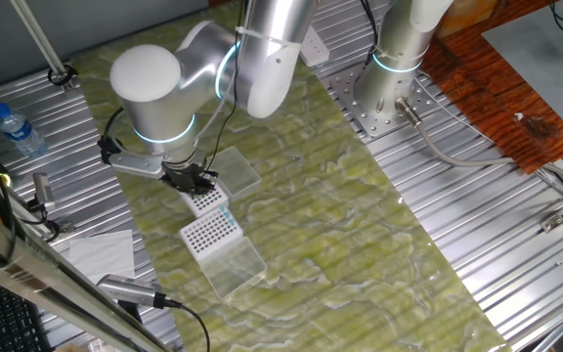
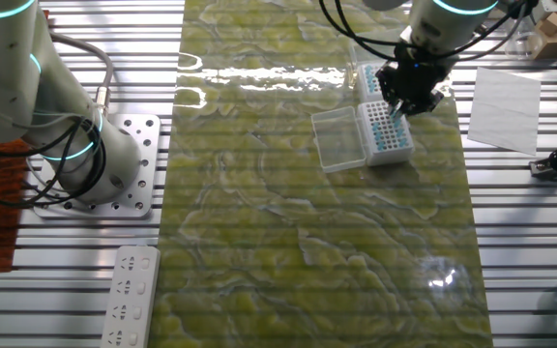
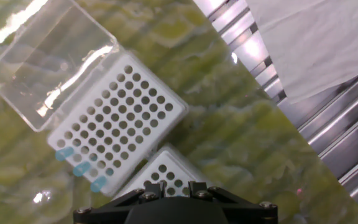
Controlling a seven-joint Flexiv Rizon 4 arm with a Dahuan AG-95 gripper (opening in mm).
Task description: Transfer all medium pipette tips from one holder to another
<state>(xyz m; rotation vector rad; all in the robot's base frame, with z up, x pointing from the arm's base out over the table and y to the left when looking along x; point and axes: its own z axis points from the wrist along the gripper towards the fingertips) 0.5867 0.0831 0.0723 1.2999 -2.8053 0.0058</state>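
Holding three blue tips: white holder

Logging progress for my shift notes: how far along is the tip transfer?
Three medium pipette tips sit along one edge of the first holder; its other holes are empty. The gripper hangs over the second holder, grip unseen. Which holder is the source is unclear, so three are either moved or left.
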